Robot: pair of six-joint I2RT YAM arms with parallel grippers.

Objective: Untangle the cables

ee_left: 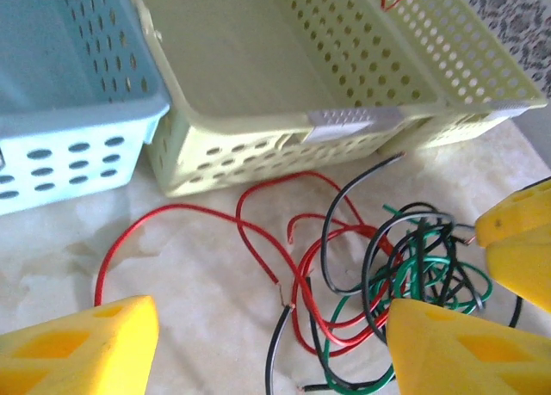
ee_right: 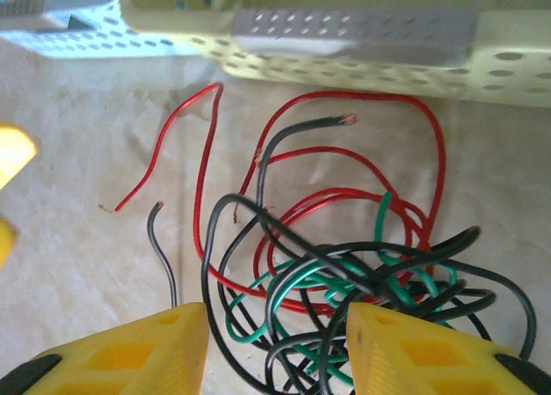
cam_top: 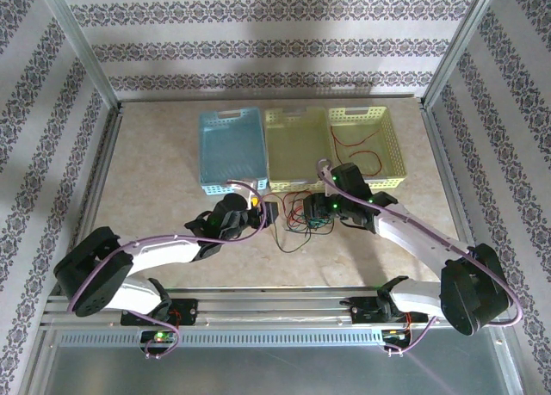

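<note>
The cables lie in a tangle (cam_top: 301,221) on the table just in front of the baskets. Red (ee_left: 172,210), black (ee_left: 280,335) and green (ee_left: 344,309) strands loop through one another. My left gripper (ee_left: 271,352) is open at the tangle's left side, its yellow fingers (ee_left: 77,348) wide apart over loose red and black ends, gripping nothing. My right gripper (ee_right: 275,348) hangs over the tangle's right part, fingers (ee_right: 129,352) apart, with black (ee_right: 284,300) and green (ee_right: 250,330) loops running between them. A red strand (ee_right: 202,154) curls toward the basket.
A blue basket (cam_top: 231,113), a pale green basket (cam_top: 297,113) and a yellow basket (cam_top: 400,145) stand in a row behind the tangle. Another red wire (cam_top: 366,158) lies inside the yellow basket. Metal frame posts border the table. My two grippers face each other closely.
</note>
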